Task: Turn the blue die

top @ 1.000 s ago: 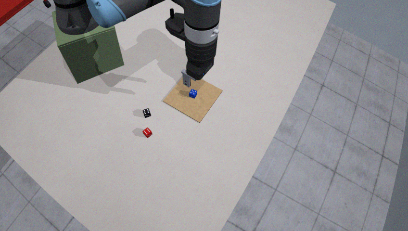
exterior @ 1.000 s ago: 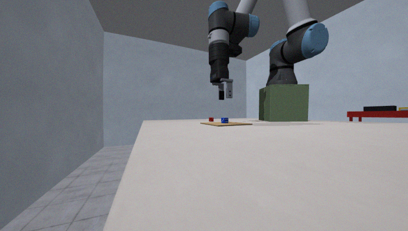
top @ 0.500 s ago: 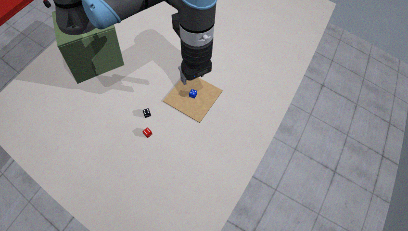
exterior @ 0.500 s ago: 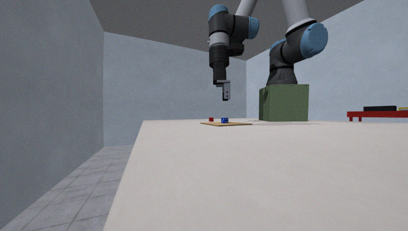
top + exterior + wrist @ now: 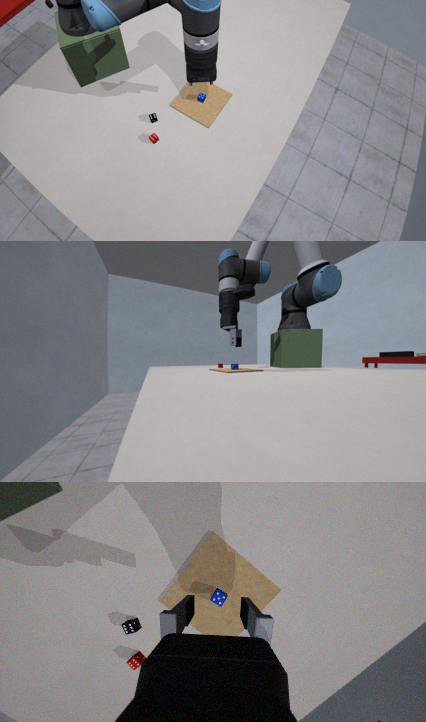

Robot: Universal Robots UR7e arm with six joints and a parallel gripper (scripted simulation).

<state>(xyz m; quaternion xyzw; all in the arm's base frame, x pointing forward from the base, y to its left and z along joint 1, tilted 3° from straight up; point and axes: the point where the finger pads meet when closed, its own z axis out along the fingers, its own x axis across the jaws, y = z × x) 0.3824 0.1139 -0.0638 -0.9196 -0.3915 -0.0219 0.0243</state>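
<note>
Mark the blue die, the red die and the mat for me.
blue die (image 5: 201,97): top view, its upper face.
red die (image 5: 153,137): top view, its upper face.
mat (image 5: 213,112): top view, bare patch near its front corner.
</note>
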